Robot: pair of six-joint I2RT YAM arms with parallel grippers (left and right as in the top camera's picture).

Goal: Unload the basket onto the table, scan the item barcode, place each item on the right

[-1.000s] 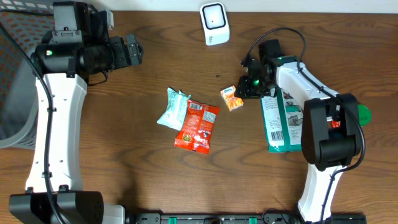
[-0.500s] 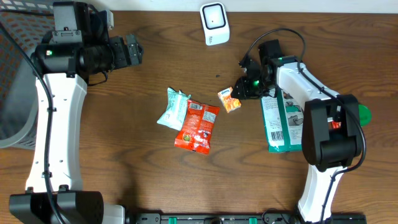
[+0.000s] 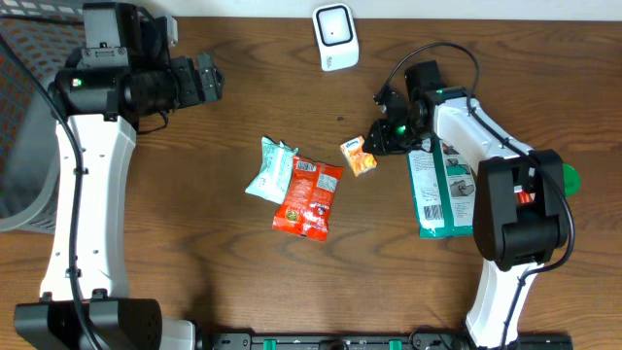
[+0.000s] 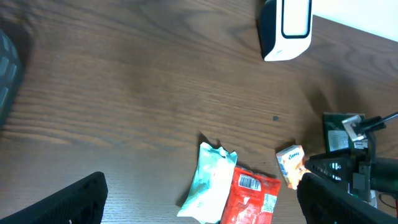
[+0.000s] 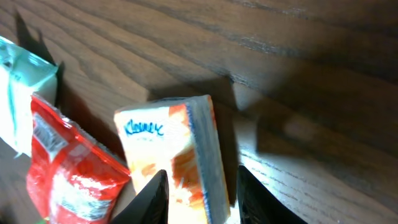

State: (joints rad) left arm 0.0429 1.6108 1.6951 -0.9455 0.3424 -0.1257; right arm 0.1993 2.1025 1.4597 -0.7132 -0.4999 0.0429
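Observation:
A small orange tissue pack lies on the wooden table right of centre. My right gripper is down at its right end. In the right wrist view the fingers straddle the pack: the left one overlaps its orange face, and a dark gap shows between the right one and the pack's blue edge. The white barcode scanner stands at the back edge, and the left wrist view shows it too. My left gripper hangs wide open at the back left, holding nothing.
A teal packet and a red snack packet overlap at the table's centre. A green and white bag lies under the right arm. A grey basket stands off the left edge.
The tissue pack has shifted slightly left and turned a little, along with the right gripper. The left arm has not moved.

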